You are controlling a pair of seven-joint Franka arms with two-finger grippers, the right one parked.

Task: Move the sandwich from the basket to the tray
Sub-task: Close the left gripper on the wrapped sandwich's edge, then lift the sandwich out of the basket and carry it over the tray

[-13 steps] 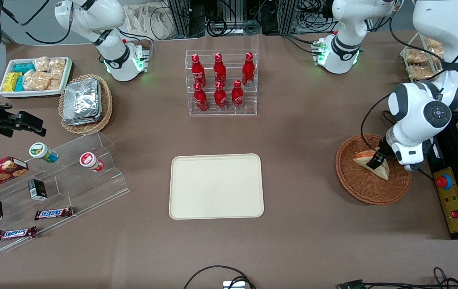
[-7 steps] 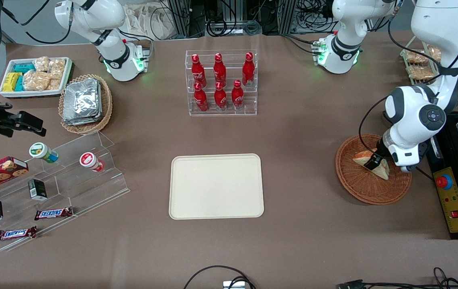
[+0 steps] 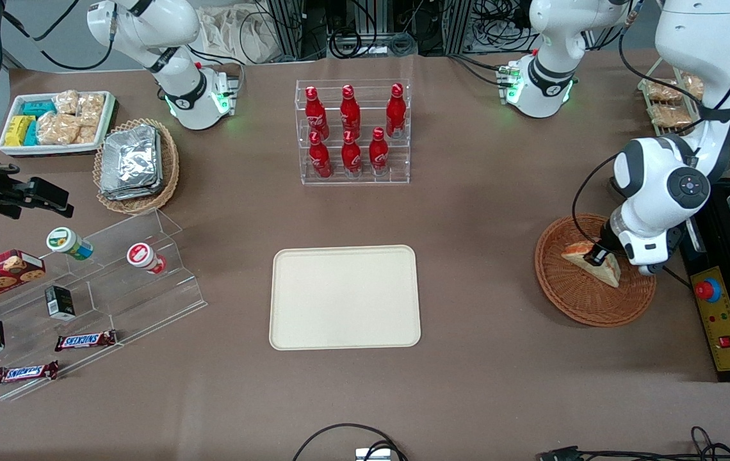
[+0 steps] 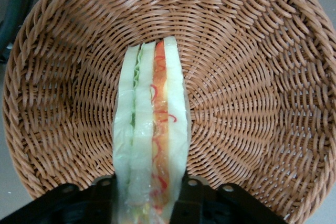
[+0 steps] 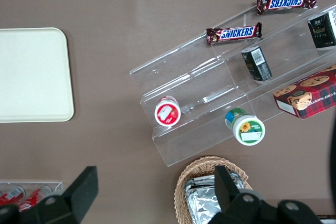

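Observation:
The sandwich is a pale bread wedge in clear wrap with red-orange and green filling. It stands on edge in the reddish-brown wicker basket, toward the working arm's end of the table. My left gripper reaches down into the basket and is shut on the sandwich. Its black fingers press both bread faces, and the gripper holds the wedge's near end. The cream tray lies bare at the table's middle, well apart from the basket.
A rack of red bottles stands farther from the camera than the tray. A control box with a red button sits beside the basket. A tan basket of foil packs, a white snack bin and acrylic steps lie toward the parked arm's end.
The working arm's wrist has shifted slightly down. The gripper stays on the sandwich, which is still in the basket.

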